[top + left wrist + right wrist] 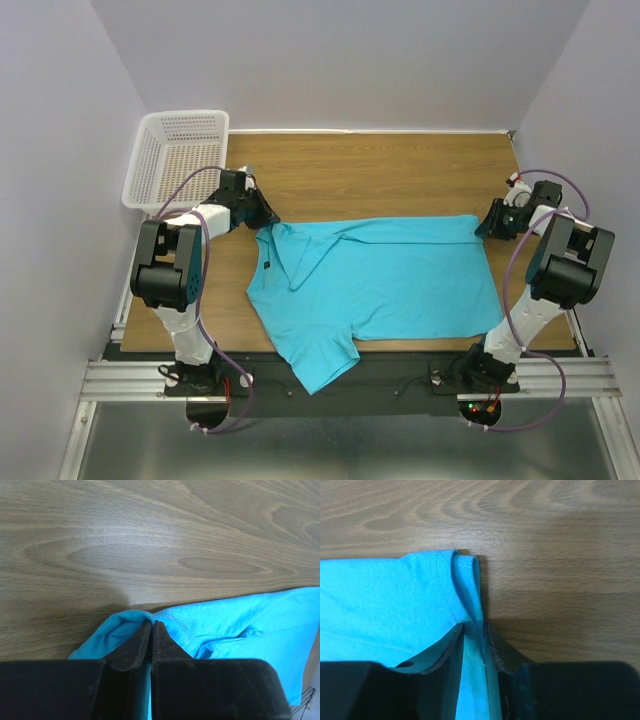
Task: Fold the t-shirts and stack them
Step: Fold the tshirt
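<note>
The turquoise-blue t-shirt lies spread on the wooden table, folded lengthwise, one sleeve hanging over the near edge. My left gripper is shut on the shirt's far-left corner; in the left wrist view the cloth bunches round the closed fingertips. My right gripper is closing on the shirt's far-right corner; in the right wrist view the hemmed edge runs between the two fingers.
A white plastic mesh basket stands at the far left of the table. Grey walls close in the left, back and right sides. A metal rail runs along the near edge.
</note>
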Controlling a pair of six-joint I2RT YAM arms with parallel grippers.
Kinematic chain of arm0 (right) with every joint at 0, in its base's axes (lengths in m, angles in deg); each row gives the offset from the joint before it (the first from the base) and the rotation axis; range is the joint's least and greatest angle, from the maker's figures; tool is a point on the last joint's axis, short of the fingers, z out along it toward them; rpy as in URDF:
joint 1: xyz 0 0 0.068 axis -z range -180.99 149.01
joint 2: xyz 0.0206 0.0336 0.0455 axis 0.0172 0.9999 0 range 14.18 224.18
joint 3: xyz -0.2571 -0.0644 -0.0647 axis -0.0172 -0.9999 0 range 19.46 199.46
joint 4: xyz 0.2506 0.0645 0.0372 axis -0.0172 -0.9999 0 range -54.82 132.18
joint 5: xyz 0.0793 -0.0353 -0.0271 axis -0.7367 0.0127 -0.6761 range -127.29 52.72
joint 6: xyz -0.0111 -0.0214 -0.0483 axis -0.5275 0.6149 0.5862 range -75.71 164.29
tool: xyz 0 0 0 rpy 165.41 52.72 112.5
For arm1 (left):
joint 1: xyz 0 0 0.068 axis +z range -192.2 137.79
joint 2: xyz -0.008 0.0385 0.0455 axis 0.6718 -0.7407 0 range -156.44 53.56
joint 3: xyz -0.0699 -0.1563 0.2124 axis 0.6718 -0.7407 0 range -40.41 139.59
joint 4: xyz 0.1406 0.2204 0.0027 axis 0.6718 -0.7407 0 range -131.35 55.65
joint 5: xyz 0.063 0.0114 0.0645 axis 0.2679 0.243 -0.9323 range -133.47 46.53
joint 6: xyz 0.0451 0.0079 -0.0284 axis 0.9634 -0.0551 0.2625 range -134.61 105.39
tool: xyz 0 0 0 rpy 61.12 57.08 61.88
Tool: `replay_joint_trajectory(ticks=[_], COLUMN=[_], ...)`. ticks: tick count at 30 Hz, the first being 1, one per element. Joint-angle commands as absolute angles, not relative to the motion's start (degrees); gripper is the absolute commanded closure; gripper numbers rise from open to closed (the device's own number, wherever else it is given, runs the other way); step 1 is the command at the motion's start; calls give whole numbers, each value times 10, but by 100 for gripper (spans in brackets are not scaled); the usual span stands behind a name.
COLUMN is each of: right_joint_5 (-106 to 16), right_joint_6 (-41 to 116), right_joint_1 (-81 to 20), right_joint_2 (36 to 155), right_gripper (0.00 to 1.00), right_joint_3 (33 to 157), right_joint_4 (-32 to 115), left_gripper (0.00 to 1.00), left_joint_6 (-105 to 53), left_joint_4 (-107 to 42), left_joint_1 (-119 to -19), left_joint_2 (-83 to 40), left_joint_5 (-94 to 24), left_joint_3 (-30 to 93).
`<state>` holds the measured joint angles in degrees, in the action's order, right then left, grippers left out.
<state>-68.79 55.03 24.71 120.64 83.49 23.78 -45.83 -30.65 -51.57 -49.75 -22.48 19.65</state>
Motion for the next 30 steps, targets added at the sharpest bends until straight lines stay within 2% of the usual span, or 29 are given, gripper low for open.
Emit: replay_joint_trajectory(ticks=[1,7,8,17,29,30], right_joint_5=[-675,-673,-671,-651,-644,-644], right_joint_6=[571,570,570,569,569,568], right_joint_1=[236,236,236,236,236,236], right_joint_2=[1234,1236,1235,1236,1236,1236], right_gripper=[76,99,100,99,99,100], right_joint_3=[831,835,835,838,841,841], right_joint_4=[178,177,177,179,180,180], left_gripper=[100,100,100,100,100,96], left_joint_6=[-462,-463,-463,-471,-485,-486], left_joint_4=[-286,-286,-286,-298,-313,-314], left_joint_1=[-517,-516,-516,-514,-513,-513], left_joint_2=[-461,-451,-446,-393,-408,-407], left_joint_5=[-216,-227,-233,-299,-363,-369], left_joint_3=[198,195,193,156,144,144])
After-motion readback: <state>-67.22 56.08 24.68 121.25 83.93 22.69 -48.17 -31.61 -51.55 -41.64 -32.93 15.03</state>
